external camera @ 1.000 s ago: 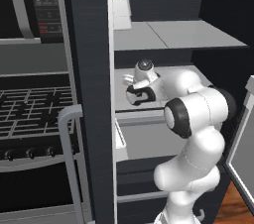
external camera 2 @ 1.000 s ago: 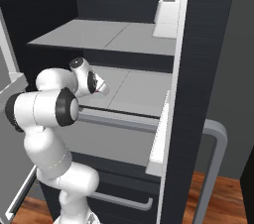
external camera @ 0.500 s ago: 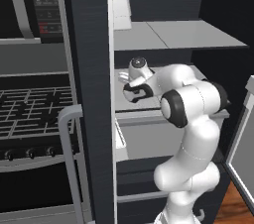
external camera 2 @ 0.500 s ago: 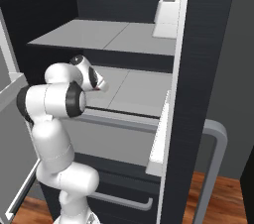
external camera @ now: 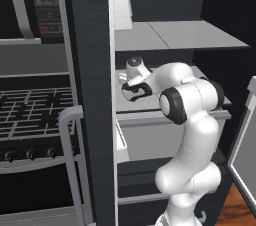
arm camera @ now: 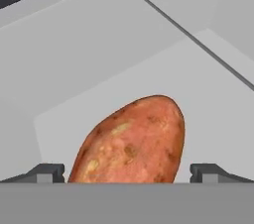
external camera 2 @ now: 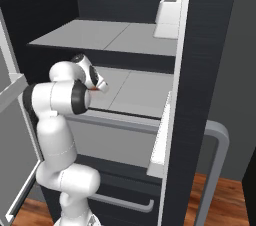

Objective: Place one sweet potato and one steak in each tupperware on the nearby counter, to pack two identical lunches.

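An orange-red sweet potato (arm camera: 134,141) lies on the grey middle fridge shelf (external camera 2: 142,90), with a sliver of it showing under the hand (external camera 2: 94,90). My gripper (arm camera: 126,173) is open, and its two dark fingertips (arm camera: 47,172) stand on either side of the potato's near end without touching it. From the base views the hand (external camera: 131,90) reaches over the shelf's left part, with the gripper (external camera 2: 100,86) pointing down at it. The steak, the tupperware and the counter are out of view.
The upper shelf (external camera: 175,35) hangs close above the hand. A white door bin (external camera 2: 170,17) sits on the open fridge door (external camera: 92,95). A stove (external camera: 30,110) lies left of the fridge. A grey drawer front (external camera 2: 115,135) sits below the shelf.
The hand has shifted a little further in over the middle shelf and the elbow has swung forward. The jaws stay open.
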